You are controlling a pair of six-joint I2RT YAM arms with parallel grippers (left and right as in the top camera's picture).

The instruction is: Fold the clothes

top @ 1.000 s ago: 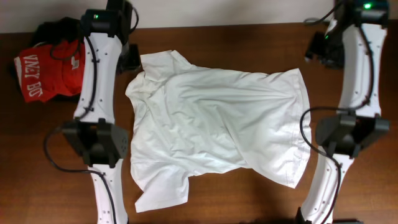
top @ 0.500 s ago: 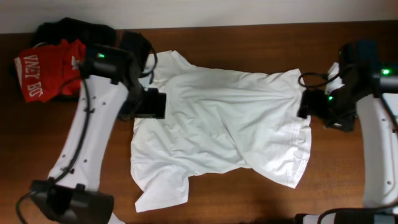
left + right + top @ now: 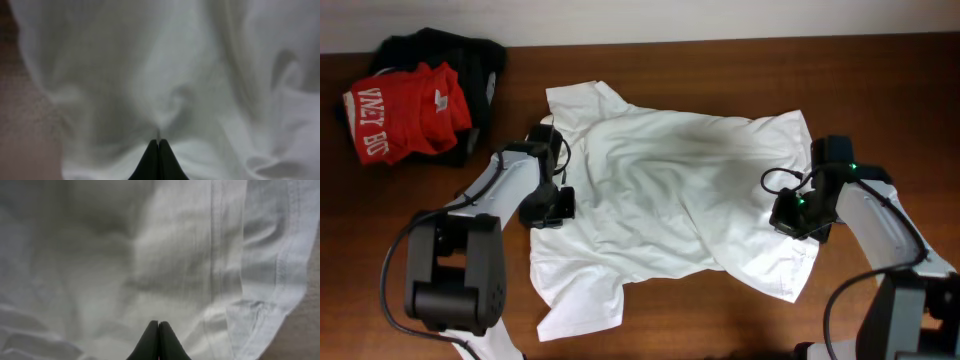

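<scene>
The clothes, a white short-sleeved T-shirt, lie spread and wrinkled across the middle of the brown table, collar end to the left and hem to the right. My left gripper is down on the shirt's left side; in the left wrist view its tips are shut, with a small ridge of white fabric puckering up from between them. My right gripper is at the shirt's right side just inside the stitched hem, and its tips are shut together down in the cloth.
A red shirt with white lettering lies on a black garment at the table's back left corner. Bare wood shows along the back, front and right of the T-shirt. Both arm bases stand at the front corners.
Both arms swung down from the back onto the shirt's left and right parts. Both grippers, open moments ago, have closed on the fabric.
</scene>
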